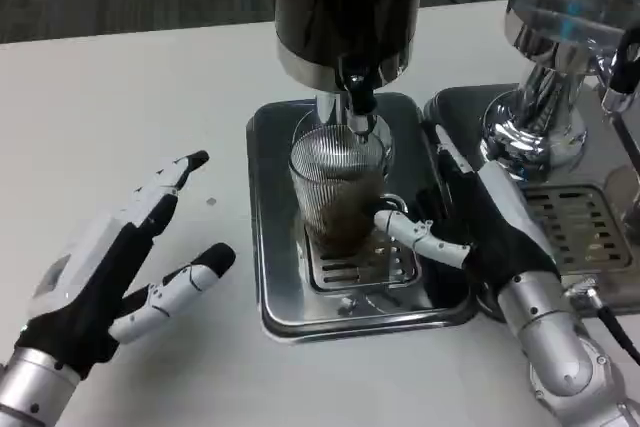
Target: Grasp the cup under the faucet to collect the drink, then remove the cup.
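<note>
On the white table, head view, we're right at the pour.
Cup: ribbed clear glass cup standing upright on the slotted grate of the silver drip tray, directly beneath the faucet; dark drink fills its lower part.
Dispenser: tall dark cylinder with a chrome base, rising right behind the cup, its spout just over the rim.
Right hand: the right hand is in at the cup's right side, palm facing the glass, one white finger reaching straight out to the lower right side of the cup; the hand is open, not closed around the glass.
Left hand: the left hand hovers over bare table, well apart from the tray, fingers spread wide, nothing in it.
Neighbour: a second chrome dispenser on its own tray with a perforated grate, just beside the right forearm.
</note>
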`<state>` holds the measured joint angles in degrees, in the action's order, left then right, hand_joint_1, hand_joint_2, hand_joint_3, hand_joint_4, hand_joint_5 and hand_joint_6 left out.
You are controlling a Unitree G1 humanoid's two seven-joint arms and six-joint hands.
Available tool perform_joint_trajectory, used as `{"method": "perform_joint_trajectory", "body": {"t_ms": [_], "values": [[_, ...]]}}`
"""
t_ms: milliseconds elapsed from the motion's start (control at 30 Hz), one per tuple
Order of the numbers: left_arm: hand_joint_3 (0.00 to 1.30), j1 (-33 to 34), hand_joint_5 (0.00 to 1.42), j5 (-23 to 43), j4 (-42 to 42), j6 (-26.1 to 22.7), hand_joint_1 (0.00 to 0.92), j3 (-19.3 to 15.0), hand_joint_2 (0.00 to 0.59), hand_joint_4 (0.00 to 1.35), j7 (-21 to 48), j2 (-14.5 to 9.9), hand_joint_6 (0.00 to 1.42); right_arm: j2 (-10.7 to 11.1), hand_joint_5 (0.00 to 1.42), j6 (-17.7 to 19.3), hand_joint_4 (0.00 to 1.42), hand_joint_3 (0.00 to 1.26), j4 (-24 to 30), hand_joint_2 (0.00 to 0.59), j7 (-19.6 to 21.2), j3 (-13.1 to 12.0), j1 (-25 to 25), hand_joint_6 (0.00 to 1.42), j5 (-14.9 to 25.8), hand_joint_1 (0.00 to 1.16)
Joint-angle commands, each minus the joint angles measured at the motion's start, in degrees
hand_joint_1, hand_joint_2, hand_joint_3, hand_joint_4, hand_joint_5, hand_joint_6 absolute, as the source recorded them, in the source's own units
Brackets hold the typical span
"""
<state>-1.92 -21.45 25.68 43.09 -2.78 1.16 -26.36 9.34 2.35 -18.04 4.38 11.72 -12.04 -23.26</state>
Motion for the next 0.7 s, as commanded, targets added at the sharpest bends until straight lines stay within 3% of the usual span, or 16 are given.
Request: {"method": "perform_joint_trajectory", "body": {"t_ms": [33,300,533,700], "values": [[0.07,-0.74,0.00,-0.02,1.07,-0.53,0.000,0.88,0.165,0.00,-1.06,-0.30,0.00,0.05,0.00,-1.62,0.00,0.00,-0.44,0.209,0.50,0.32,-0.03,0.00,-0.77,0.52],[0.11,-0.23,0.00,0.54,1.71,-0.63,0.000,2.04,0.169,0.00,-0.89,-0.32,0.00,0.92,0.00,-2.04,0.00,0.00,4.03,0.207,0.24,0.69,3.36,0.00,-2.43,0.51],[0.12,0.05,0.00,0.86,1.99,-0.47,0.000,2.57,0.171,0.00,-0.60,-0.55,0.00,-0.30,0.00,-5.92,0.00,0.00,7.37,0.205,3.17,-0.47,5.23,0.00,-4.50,0.52],[0.13,-0.10,0.00,1.23,1.90,-0.45,0.000,2.73,0.173,0.00,-0.27,-0.51,0.00,-0.56,0.00,-7.02,0.00,0.00,6.82,0.203,3.38,-0.46,4.08,0.00,-4.39,0.52]]}}
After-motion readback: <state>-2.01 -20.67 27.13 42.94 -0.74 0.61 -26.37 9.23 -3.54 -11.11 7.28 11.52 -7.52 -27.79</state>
